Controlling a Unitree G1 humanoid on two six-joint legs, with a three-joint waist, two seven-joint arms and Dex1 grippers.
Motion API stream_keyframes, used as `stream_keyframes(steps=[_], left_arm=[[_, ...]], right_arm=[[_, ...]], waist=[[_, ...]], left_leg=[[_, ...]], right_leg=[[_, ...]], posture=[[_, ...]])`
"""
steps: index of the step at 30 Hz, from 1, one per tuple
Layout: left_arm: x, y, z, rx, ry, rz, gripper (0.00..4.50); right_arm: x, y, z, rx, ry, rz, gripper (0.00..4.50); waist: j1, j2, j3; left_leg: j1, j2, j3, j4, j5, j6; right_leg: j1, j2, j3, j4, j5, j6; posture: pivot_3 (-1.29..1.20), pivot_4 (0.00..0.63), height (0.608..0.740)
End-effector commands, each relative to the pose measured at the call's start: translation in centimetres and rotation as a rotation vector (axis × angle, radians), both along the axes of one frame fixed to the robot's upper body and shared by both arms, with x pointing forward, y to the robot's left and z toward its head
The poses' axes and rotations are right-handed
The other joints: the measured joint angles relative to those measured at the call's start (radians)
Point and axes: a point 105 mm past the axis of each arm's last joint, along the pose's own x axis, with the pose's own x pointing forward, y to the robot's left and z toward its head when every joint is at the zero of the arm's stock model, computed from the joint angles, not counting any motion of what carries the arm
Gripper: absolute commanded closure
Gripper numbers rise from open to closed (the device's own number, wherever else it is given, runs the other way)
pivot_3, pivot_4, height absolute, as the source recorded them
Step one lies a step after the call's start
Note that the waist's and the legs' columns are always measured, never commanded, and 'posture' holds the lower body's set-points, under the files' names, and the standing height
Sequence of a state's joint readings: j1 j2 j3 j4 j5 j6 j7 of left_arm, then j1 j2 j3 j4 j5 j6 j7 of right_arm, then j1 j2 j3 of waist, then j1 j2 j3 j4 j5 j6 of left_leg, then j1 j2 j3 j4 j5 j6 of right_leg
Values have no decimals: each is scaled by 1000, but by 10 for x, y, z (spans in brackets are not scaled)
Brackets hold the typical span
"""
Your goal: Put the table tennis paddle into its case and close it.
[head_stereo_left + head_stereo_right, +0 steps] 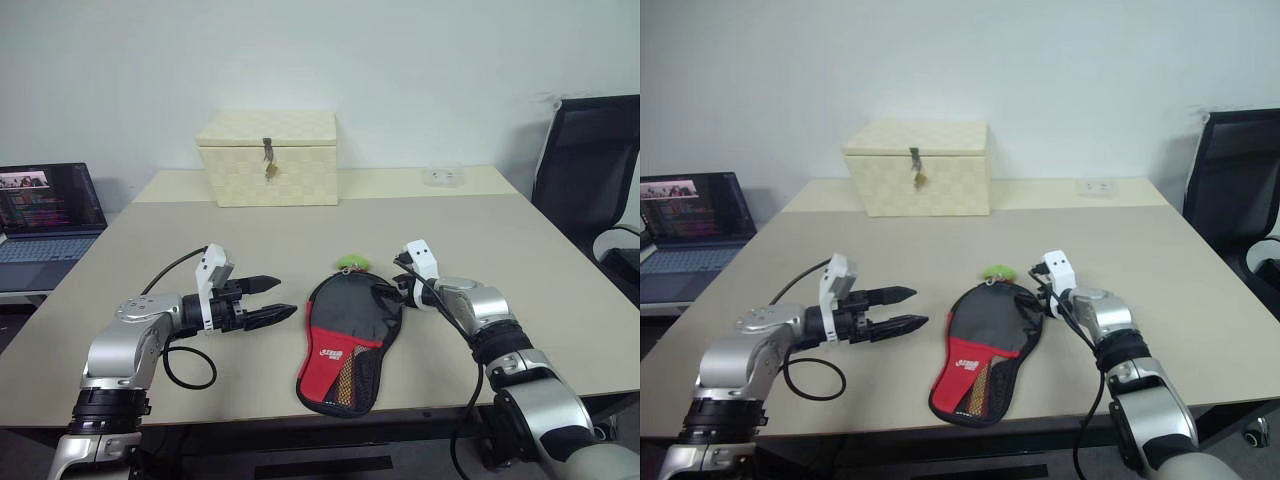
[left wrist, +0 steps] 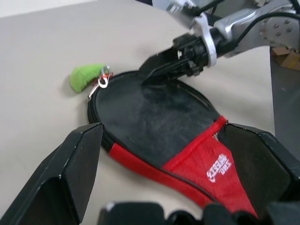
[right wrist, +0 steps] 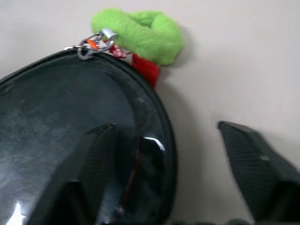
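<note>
Closing step, by the look of it: case point(image 1: 345, 340) lies flat on table point(image 1: 500, 230), paddle presumably inside, can't confirm. Right gripper point(image 2: 161, 70) at case's round end, jaws part open astride the rim, one finger on the fabric, nothing clamped yet. Green zip pull point(image 3: 140, 33) just ahead of it. Next: pinch pull, run zip round. Left gripper point(image 1: 268, 301) wide open, empty, just beside case's left side.

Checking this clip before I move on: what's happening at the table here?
A two-armed robot is working on the case, which lies flat on the table with its zip pull and green tag at the rounded end. The right tool straddles the case's rim there, one finger over the black fabric, one beside it. The left tool hangs open, apart from the case.
</note>
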State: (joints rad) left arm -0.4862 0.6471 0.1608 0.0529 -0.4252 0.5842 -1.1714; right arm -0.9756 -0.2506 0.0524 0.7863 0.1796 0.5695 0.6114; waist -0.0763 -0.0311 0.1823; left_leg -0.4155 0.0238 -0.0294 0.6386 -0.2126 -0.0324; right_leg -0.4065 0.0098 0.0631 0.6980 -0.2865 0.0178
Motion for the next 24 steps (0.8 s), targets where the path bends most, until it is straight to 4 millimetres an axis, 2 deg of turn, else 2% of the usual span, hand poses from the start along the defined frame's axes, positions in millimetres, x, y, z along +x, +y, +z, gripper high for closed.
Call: stream_keyframes(steps=[1, 8, 17, 24], left_arm=[[-4, 0, 11, 5, -41, 5, 0], [-10, -7, 9, -9, -31, 11, 0], [-14, -11, 5, -9, -18, 17, 0], [-14, -14, 4, -5, -14, 17, 0]], right_arm=[[3, 10, 10, 31, -13, 44, 2353], [4, 27, 9, -18, -20, 121, 4470], [-5, 76, 21, -86, -92, 337, 4470], [-12, 102, 24, -101, -121, 416, 4470]], waist=[[-3, 0, 0], [-12, 0, 0], [-22, 0, 0], [-23, 0, 0]], left_leg=[[0, 0, 0, 0, 0, 0], [1, 2, 1, 0, 0, 0], [6, 5, 4, -5, 0, 0], [7, 5, 4, -8, 0, 0]], right_leg=[[0, 0, 0, 0, 0, 0], [0, 0, 1, 0, 0, -1], [0, 4, 6, 0, 2, -3], [0, 4, 6, -1, 1, -3]], posture=[[0, 150, 740], [0, 150, 740], [0, 150, 740], [0, 150, 740]])
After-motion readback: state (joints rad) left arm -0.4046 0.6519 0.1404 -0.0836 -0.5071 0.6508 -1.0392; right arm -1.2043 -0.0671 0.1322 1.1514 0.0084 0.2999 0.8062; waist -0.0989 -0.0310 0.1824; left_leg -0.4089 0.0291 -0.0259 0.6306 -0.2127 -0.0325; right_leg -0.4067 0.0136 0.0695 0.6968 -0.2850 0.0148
